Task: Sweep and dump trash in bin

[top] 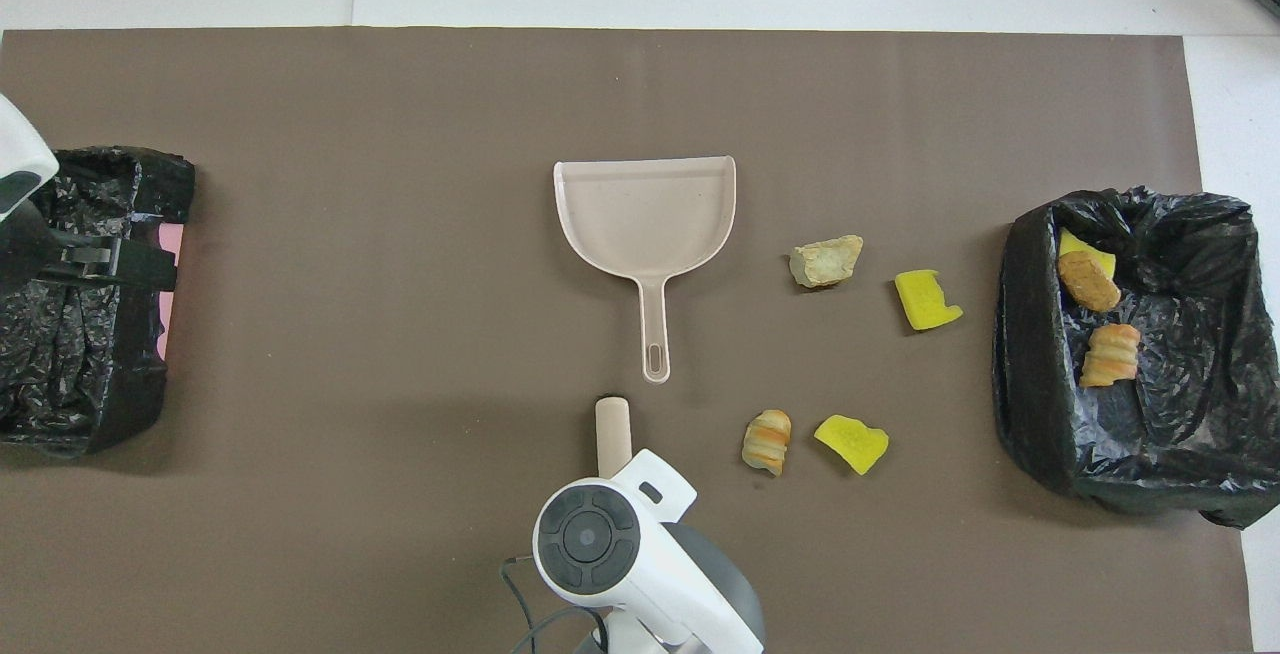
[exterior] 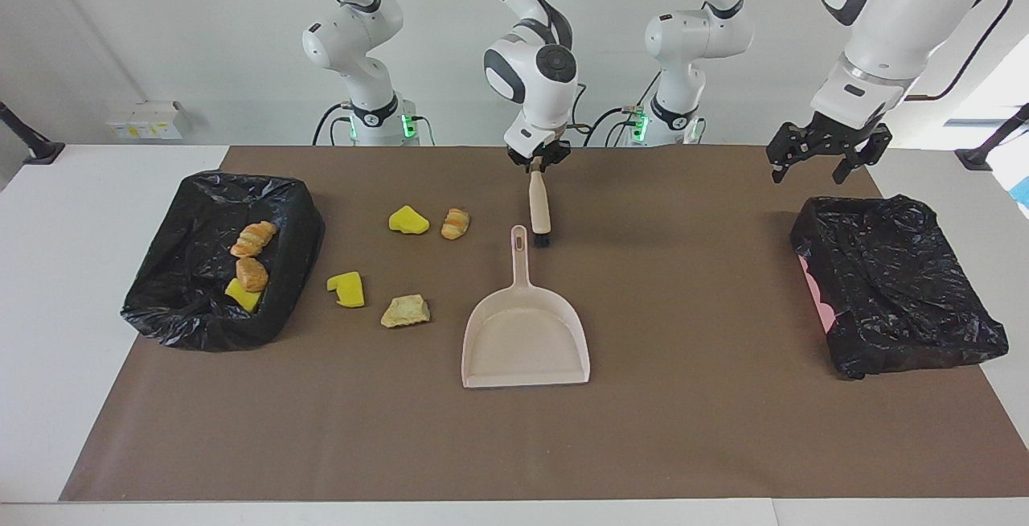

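Note:
My right gripper point(exterior: 539, 158) is closing on the top end of the beige brush point(exterior: 539, 204), whose black bristles rest on the mat beside the dustpan's handle. The beige dustpan point(exterior: 526, 341) lies flat and empty at mid-table. Several trash pieces lie on the mat toward the right arm's end: a yellow sponge point(exterior: 408, 220), a striped bread piece point(exterior: 455, 223), another yellow sponge point(exterior: 347, 289) and a tan scrap point(exterior: 405, 310). Three more pieces point(exterior: 252, 269) lie in the black-lined bin point(exterior: 301, 220). My left gripper point(exterior: 812, 166) hangs open and waits above the other bin.
A second black-lined bin point(exterior: 892, 285), with pink showing at one side, stands at the left arm's end of the table. The brown mat point(exterior: 707, 429) covers the table. In the overhead view the right arm's wrist point(top: 590, 534) hides its fingers; the brush handle point(top: 612, 429) shows.

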### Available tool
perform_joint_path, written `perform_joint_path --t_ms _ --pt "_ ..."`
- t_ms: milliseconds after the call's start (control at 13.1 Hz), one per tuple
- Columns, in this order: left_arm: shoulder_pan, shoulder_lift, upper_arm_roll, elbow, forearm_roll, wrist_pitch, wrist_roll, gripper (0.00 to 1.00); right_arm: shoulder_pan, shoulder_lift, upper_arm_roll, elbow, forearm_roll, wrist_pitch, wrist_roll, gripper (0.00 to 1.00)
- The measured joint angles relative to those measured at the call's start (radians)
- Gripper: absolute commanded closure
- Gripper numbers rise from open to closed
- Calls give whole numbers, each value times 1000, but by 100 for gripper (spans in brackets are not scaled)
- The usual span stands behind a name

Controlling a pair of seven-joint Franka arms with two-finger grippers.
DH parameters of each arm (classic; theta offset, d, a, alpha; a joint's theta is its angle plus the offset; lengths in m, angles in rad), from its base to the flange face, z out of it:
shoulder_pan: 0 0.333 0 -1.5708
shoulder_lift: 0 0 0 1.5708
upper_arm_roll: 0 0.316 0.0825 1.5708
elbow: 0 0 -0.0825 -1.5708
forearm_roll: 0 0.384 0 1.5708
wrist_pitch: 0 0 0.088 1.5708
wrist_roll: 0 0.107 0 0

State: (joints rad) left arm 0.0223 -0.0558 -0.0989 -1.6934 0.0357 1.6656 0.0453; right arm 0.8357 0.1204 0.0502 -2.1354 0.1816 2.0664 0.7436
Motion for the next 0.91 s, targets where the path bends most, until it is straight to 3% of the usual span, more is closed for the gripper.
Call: perform_joint_path --t_ms 152,914 --pt "0 0 0 0 0 0 0 0 0 0 0 0 16 0 0 99" --pt "0 0 -3 -1 0 0 0 0 -3 -10 -4 1 18 -84 0 99"
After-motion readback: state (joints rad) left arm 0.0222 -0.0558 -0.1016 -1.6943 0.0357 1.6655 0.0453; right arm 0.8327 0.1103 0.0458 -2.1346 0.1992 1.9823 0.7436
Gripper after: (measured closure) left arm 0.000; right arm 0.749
